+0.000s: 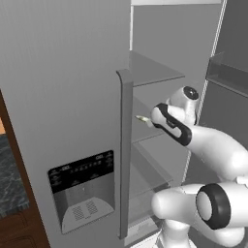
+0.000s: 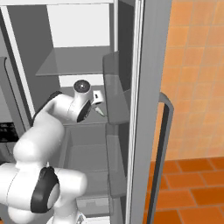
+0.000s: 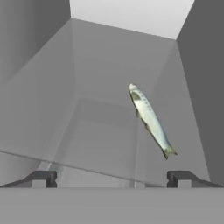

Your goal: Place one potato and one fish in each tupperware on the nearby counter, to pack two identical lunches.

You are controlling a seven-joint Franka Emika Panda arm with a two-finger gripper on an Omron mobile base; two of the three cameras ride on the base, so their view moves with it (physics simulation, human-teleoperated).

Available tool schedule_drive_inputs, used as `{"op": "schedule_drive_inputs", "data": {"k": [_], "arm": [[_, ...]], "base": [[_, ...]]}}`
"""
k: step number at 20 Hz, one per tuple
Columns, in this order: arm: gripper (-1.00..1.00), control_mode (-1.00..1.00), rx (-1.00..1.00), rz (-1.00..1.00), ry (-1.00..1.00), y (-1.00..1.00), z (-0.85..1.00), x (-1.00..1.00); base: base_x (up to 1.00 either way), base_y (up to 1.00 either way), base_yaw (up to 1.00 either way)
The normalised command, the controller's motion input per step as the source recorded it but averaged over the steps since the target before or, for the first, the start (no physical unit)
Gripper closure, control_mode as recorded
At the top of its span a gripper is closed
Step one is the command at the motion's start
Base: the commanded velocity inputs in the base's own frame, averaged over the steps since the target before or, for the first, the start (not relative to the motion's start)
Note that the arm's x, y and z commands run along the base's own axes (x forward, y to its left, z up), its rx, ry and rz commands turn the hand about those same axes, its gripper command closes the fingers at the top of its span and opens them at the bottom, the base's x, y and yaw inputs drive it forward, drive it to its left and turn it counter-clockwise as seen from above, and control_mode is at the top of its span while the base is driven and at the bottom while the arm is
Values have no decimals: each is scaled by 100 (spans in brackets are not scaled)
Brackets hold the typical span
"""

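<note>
Reaching into open fridge (image 2: 144, 109), jaws spread fully, holding nothing.
Gripper (image 3: 113, 178) faced 1 fish (image 3: 150, 119), which lay ahead of the jaws, nearer the right finger, untouched.

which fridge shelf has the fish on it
The middle glass shelf, the one the arm reaches in at. The fish lies on it ahead of the open gripper. The shelf above looks bare.
</note>
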Motion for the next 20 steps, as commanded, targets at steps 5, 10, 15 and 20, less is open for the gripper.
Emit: {"op": "schedule_drive_inputs", "data": {"k": [5, 10, 15, 20], "arm": [[-100, -100, 0, 3, 0, -2, -12, 55], [-100, -100, -4, 0, 10, 4, -36, 54], [-100, -100, -3, 0, 2, 2, -22, 55], [-100, -100, -1, 0, 0, 0, -10, 63]], "base": [[0, 0, 0], [0, 0, 0], [0, 0, 0], [0, 0, 0]]}}
